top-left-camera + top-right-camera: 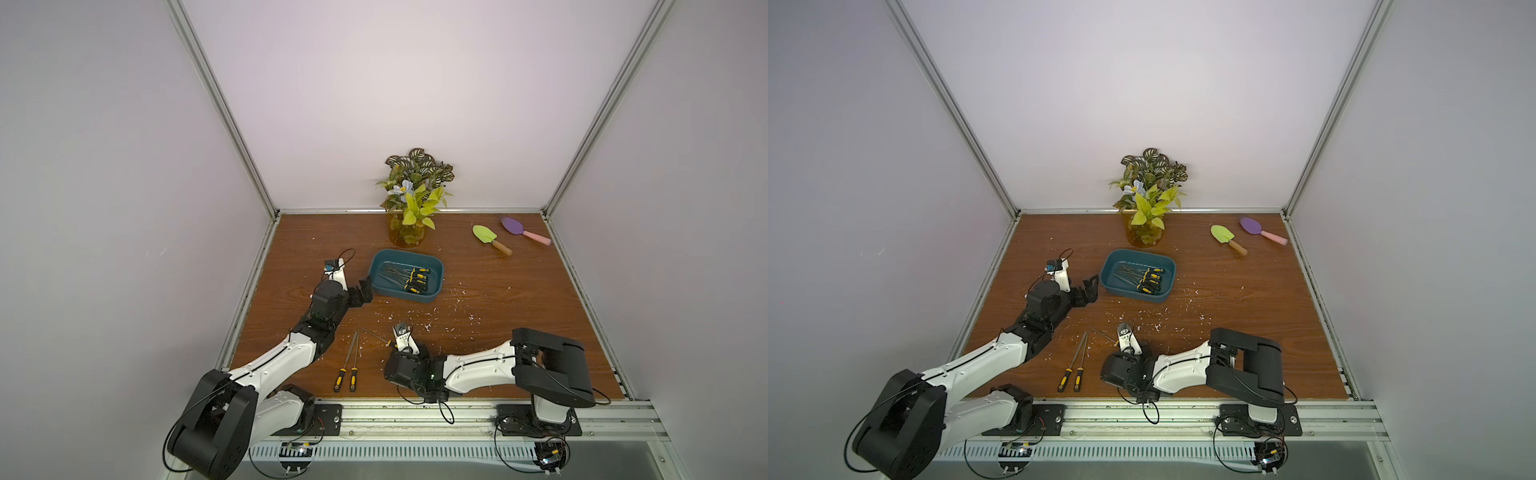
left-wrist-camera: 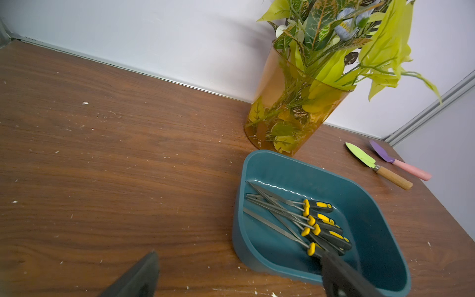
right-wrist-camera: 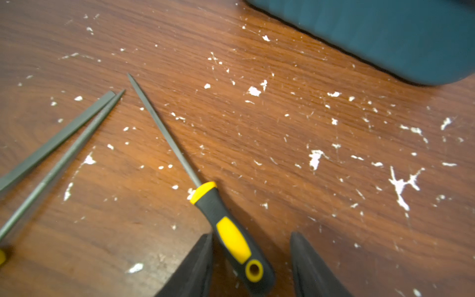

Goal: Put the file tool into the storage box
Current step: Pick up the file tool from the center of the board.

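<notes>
- Soft, even light; a weak shadow hugs the box (image 1: 399,294).
- Right wrist view is smeared, worst at the box.
- Top views are sharp.

The left arm (image 1: 286,353) stretches toward 1 o'clock, its left gripper (image 1: 366,289) standing wide apart. The right arm (image 1: 478,365) folds toward 9 o'clock; the right gripper (image 3: 250,235) tips downward, jaws parted.
</notes>
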Tool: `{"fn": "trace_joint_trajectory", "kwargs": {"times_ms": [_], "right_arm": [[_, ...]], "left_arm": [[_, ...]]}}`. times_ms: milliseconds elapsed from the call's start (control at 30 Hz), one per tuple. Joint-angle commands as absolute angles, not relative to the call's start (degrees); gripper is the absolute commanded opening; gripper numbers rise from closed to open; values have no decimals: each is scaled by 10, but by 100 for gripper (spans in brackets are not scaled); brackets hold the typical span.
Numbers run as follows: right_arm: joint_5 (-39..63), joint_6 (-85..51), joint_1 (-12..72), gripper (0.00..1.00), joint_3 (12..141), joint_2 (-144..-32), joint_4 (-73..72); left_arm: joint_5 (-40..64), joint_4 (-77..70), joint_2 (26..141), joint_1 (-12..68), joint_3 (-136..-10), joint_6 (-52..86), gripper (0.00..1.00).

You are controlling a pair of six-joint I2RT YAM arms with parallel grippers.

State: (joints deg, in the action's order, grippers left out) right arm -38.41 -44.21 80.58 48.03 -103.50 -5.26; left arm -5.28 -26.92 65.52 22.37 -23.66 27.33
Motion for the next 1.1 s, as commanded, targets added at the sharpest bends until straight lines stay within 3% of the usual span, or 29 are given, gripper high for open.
{"fn": "trace_joint_trajectory", "kwargs": {"times_ms": [0, 300, 500, 700, 867, 1067], "right_arm": [[-343, -385, 809, 45, 470, -1062, -40], [-351, -338, 819, 13, 466, -1060, -47], [-378, -285, 831, 9, 457, -1017, -26], [-402, -173, 824, 8, 416, -895, -41], [-356, -67, 791, 9, 369, -764, -78], [-230, 46, 683, 10, 323, -625, -149]], "left_arm": [[-66, -274, 664, 216, -235, 262, 100], [-64, -272, 657, 216, -235, 262, 100], [-64, -278, 641, 216, -226, 277, 100], [-69, -278, 628, 215, -224, 281, 100], [-89, -283, 596, 214, -208, 284, 100], [-91, -289, 578, 214, -200, 287, 100]]}}
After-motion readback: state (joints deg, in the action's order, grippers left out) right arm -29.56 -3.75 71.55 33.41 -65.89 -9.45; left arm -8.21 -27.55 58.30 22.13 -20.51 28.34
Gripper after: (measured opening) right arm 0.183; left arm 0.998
